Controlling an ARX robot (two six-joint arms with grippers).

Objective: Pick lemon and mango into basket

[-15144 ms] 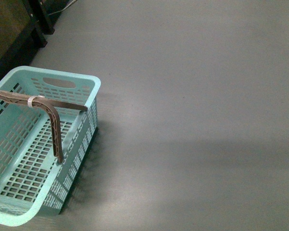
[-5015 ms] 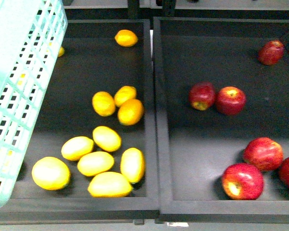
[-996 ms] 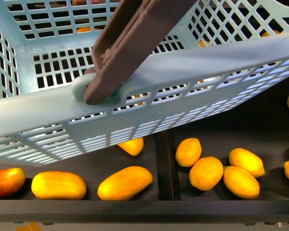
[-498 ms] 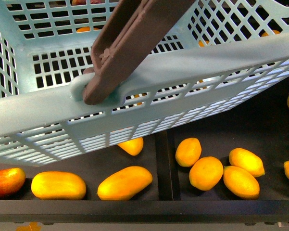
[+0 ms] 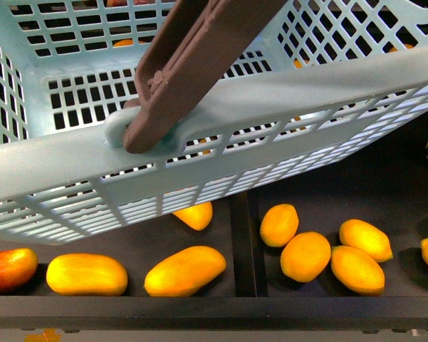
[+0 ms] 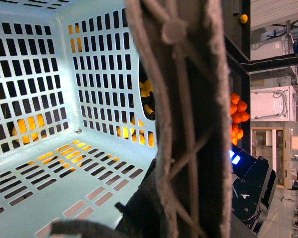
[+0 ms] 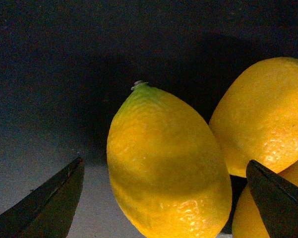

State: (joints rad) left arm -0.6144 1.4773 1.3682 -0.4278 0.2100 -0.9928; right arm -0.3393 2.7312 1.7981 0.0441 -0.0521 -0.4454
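The teal basket (image 5: 221, 135) hangs tilted and fills the top of the front view. My left gripper (image 6: 156, 210) is shut on its brown handle (image 6: 183, 124), and the basket floor (image 6: 49, 188) holds nothing. My right gripper (image 7: 163, 201) is open, with its dark fingertips (image 7: 54, 198) either side of a yellow lemon (image 7: 166, 168) lying on a dark shelf. More lemons (image 5: 305, 256) lie in the right bin below the basket. A red mango (image 5: 6, 269) shows at the far left of the left bin. The right arm is only a dark shape at the right edge of the front view.
Two all-yellow mangoes (image 5: 85, 274) lie beside the red one. A black divider (image 5: 243, 249) splits the bins, with a raised front lip (image 5: 214, 306). Two other lemons (image 7: 263, 114) touch the framed lemon. Oranges (image 6: 238, 114) sit on a far shelf.
The basket has barely shifted. At the right edge of the front view a dark shape now covers the lemon that showed there before.
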